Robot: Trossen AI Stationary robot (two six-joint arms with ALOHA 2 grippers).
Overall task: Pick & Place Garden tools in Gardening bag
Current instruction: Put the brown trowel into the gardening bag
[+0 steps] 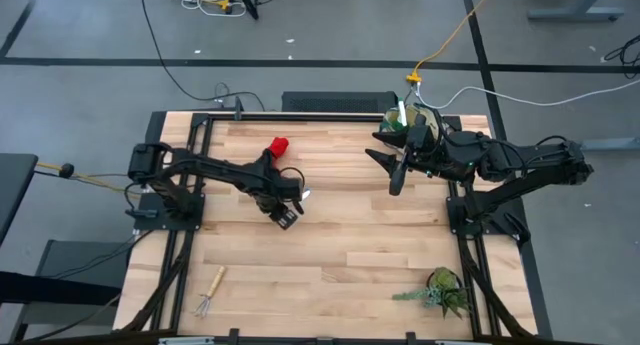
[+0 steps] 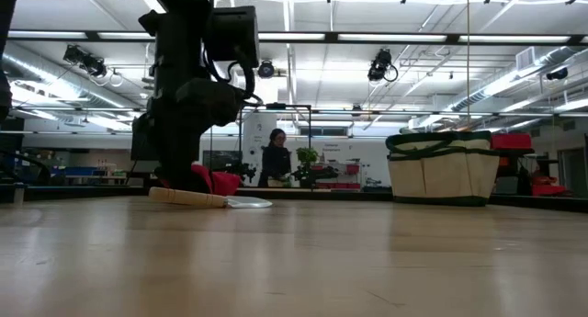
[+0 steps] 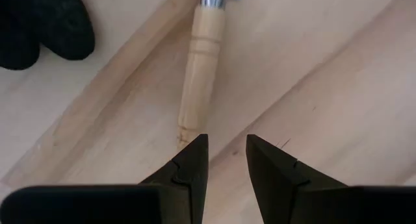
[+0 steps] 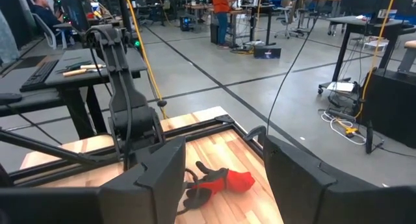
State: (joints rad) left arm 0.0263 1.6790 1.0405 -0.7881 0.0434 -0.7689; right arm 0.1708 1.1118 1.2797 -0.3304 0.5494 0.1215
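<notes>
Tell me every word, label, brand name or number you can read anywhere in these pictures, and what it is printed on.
None can be read.
The bag: no lettering shows on its side.
The trowel: its wooden handle is bare.
The red glove: no print visible.
The signs on the far wall of the room: too small and blurred to read.

My left arm reaches from its base at the table's left edge toward the middle; my left gripper [image 1: 287, 214] is lowered near the tabletop, fingers [image 3: 188, 165] parted by a narrow gap, holding nothing; my right arm is folded by the right edge, right gripper [image 1: 392, 167] raised, fingers half open, empty.
</notes>
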